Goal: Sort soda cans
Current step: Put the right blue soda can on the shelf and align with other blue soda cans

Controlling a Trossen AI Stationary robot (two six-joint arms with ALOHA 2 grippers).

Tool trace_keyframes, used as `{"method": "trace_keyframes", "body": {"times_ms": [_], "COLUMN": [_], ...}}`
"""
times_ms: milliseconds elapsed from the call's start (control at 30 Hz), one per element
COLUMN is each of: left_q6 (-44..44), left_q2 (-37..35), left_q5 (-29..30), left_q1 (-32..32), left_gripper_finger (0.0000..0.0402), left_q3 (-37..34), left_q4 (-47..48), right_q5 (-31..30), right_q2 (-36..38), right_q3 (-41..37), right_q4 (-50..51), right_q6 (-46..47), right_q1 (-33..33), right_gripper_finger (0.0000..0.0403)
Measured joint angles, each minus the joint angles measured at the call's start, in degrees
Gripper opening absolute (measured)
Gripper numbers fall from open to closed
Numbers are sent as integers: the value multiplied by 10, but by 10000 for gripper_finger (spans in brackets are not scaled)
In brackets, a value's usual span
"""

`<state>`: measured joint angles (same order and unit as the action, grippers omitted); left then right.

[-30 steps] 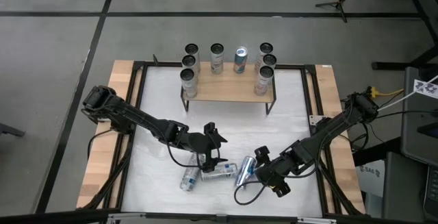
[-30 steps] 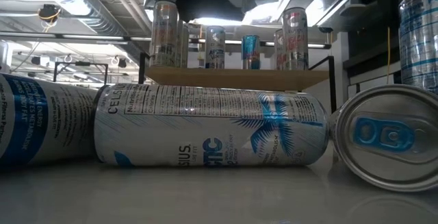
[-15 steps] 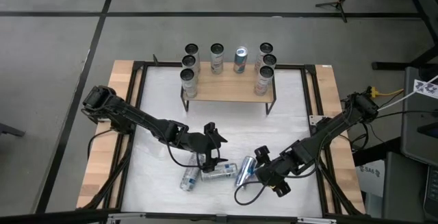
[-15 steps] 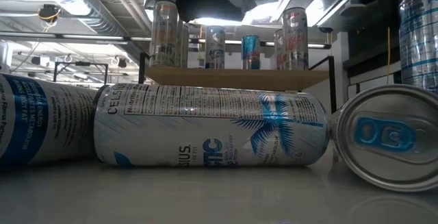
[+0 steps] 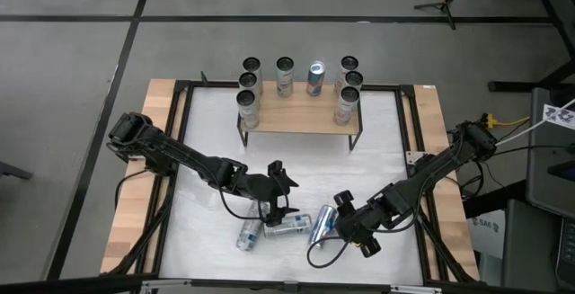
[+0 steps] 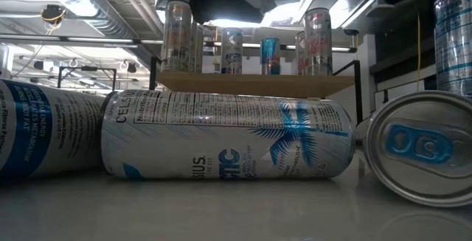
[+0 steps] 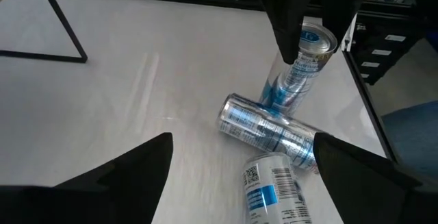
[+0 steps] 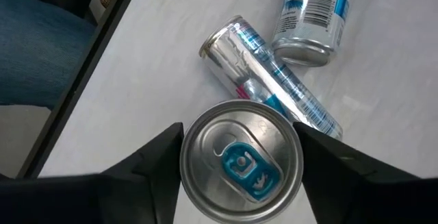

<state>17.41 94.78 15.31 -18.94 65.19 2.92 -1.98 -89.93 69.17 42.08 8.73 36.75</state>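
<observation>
Right gripper (image 8: 239,166) has narrowed onto blue-tabbed can (image 8: 241,159), fingers flanking rim, near table's front beside two fallen cans. Centre grip, seat firmly, then lift. Left gripper (image 7: 236,176) wide open, empty.

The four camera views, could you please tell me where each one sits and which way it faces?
High view: overhead, looking straight down on the table; both arms show.
Low view: at tabletop height, looking across lying cans to the shelf; no gripper shows clearly.
Left wrist view: on the left arm, facing two lying cans and an upright one; the left gripper is open.
Right wrist view: on the right arm; the right gripper flanks the blue-tabbed can.
Shared: both wrist views show that can.
</observation>
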Motion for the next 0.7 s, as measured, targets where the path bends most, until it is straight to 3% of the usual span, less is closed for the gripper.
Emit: {"method": "trace_keyframes", "body": {"times_ms": [700], "left_q6": [0], "left_q2": [0], "left_q5": [0], "left_q1": [0], "left_gripper_finger": [346], "left_q3": [0], "left_q4": [-11], "right_q5": [-18], "right_q2": [0], "right_q3": [0], "right_q4": [0], "right_q6": [48], "right_q1": [-5], "right_gripper_finger": [241]}}
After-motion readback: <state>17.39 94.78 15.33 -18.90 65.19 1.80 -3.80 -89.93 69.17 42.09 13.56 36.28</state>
